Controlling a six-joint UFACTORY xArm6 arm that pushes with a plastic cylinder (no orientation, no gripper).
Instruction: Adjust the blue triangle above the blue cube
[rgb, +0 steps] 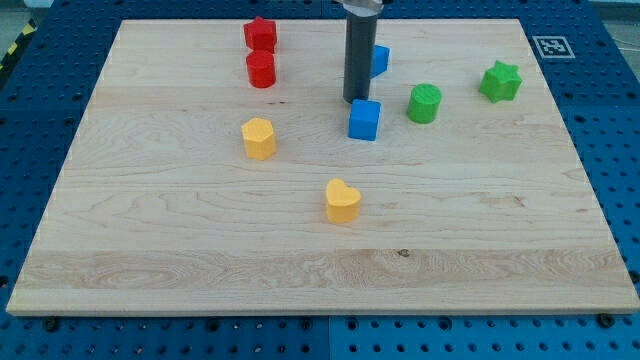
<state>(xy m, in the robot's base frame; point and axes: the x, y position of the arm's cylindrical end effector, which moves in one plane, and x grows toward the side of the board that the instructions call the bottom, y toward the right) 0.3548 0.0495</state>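
Note:
The blue cube (364, 120) sits a little above the middle of the wooden board (180, 230). The blue triangle (380, 59) lies above it, near the view's top, partly hidden behind my rod. My tip (357, 100) rests on the board between the two, just above the cube's top left corner and below the triangle. It is close to the cube; I cannot tell if it touches it.
A red star (260, 33) and a red cylinder (261, 70) stand at the upper left. A green cylinder (424, 103) and a green star (500, 81) stand at the right. A yellow block (259, 138) and a yellow heart (342, 201) lie lower down.

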